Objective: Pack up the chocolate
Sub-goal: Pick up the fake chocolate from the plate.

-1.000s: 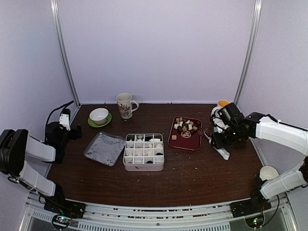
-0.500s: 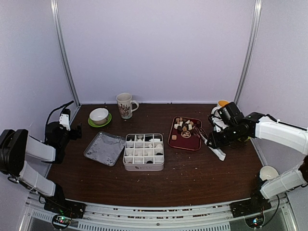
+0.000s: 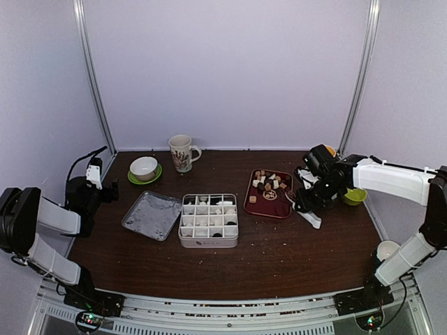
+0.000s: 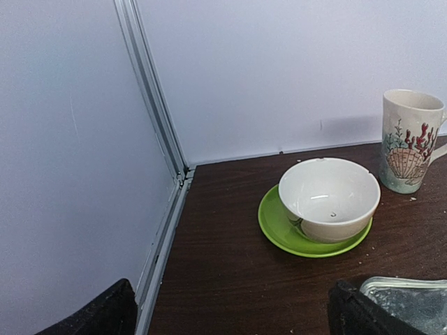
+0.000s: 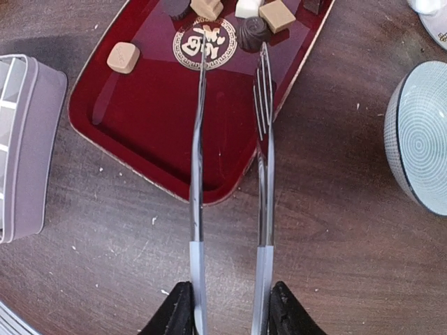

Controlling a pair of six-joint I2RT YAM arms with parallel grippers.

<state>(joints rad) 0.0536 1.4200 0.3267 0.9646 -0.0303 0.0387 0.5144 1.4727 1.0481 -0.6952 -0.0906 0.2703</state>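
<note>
Desk (image 3: 279, 258): broad bare strip along the near edge, just crumbs. Divided box (image 3: 209, 241) mid-desk, front label too small to read. Red tray (image 5: 154, 139) just right of it w/ a gap btwn. Left hand (image 4: 230, 317) spread wide, holding nothing, by the left wall. Right hand (image 5: 229, 307) clamped on tongs (image 5: 264, 174), tips over the tray, one on its gold seal (unreadable). Chocolate (image 5: 124, 57) mostly at the tray's far end, some in box cells.

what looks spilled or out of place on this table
Small pale crumbs are scattered over the dark table around the red tray. One tan chocolate lies alone on the tray, apart from the pile. Nothing looks damaged.
</note>
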